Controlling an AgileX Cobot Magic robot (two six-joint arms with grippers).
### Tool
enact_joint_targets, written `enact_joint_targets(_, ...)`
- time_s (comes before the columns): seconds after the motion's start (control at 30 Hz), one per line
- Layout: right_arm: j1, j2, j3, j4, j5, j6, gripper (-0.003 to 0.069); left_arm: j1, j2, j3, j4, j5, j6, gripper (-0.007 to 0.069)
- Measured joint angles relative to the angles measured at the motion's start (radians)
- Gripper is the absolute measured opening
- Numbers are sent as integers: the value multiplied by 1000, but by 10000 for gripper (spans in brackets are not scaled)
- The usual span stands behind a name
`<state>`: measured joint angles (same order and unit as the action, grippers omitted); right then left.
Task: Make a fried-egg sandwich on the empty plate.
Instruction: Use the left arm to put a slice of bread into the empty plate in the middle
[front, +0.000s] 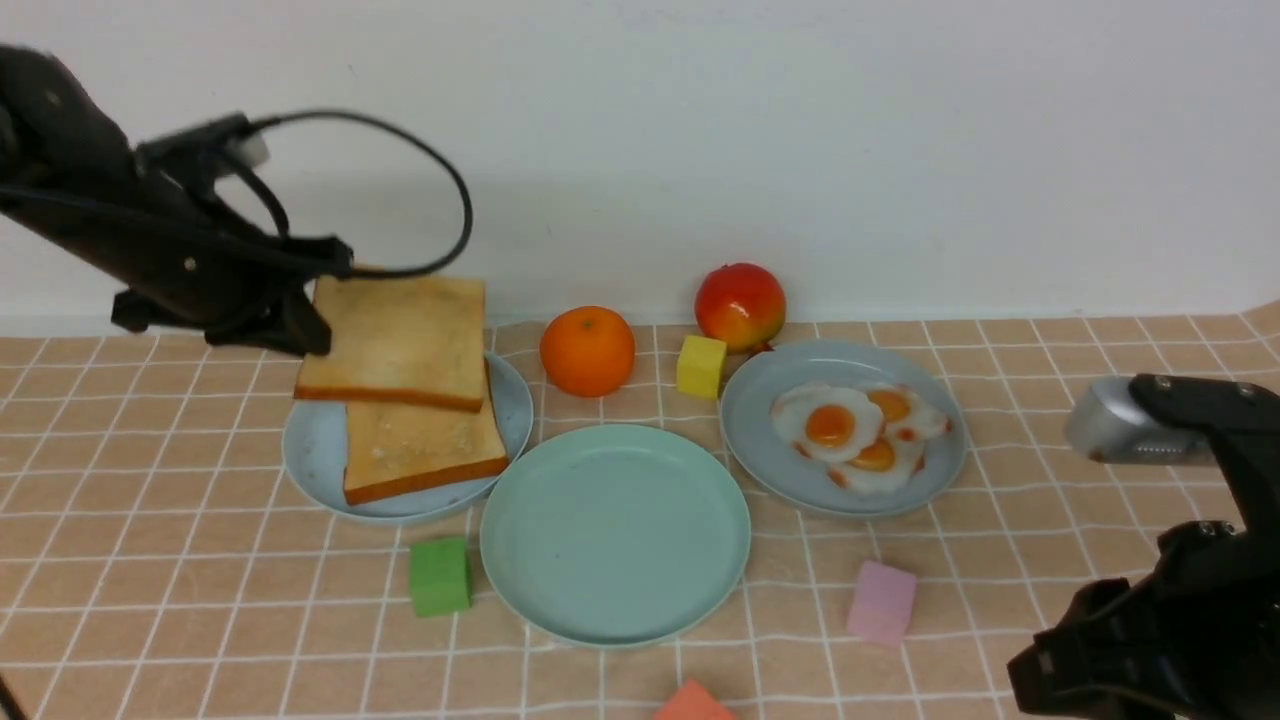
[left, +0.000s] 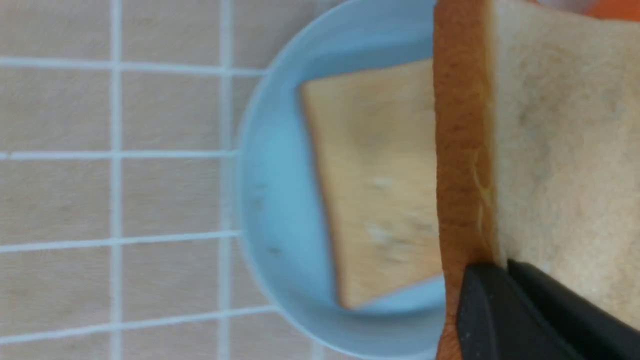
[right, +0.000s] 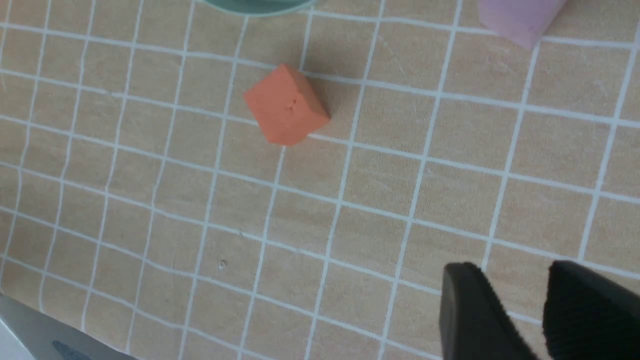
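Observation:
My left gripper (front: 318, 338) is shut on the left edge of a golden toast slice (front: 400, 340), holding it roughly level above the pale blue plate (front: 310, 455). In the left wrist view its black fingers (left: 500, 300) pinch the slice (left: 565, 150) at the brown crust. A second toast slice (front: 425, 450) lies on that plate below (left: 375, 180). The mint-green empty plate (front: 615, 530) sits bare at centre. Fried eggs (front: 860, 430) lie on the grey-blue plate (front: 760, 440) to the right. My right gripper (right: 510, 270) hangs open over bare tablecloth, holding nothing.
An orange (front: 587, 350), a red-yellow fruit (front: 740, 305) and a yellow cube (front: 700, 366) stand behind the plates. A green cube (front: 440, 576), a pink cube (front: 882, 602) and an orange cube (right: 285, 105) lie near the front. My right arm (front: 1150, 640) fills the lower right.

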<state>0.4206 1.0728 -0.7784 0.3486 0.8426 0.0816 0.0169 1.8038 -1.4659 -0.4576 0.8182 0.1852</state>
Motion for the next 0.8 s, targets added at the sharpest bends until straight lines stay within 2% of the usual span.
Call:
enact_joint_targets(0.17, 0, 0, 0, 0, -15, -2, 241, -9, -20, 72, -258, 91, 141, -10)
enact_joint_targets(0.23, 0, 0, 0, 0, -18, -12, 241, -24, -20, 143, -351, 87, 194, -10)
enact_joint_targets(0.37, 0, 0, 0, 0, -18, -29, 241, -86, -18, 282, -458, 12, 261, -10)
enact_joint_targets(0.6, 0, 0, 0, 0, -41, -43, 241, -199, -4, 356, -510, -132, 300, -9)
enact_joint_targets(0.8, 0, 0, 0, 0, -45, -46, 241, -241, 45, 357, -521, -195, 298, -4)
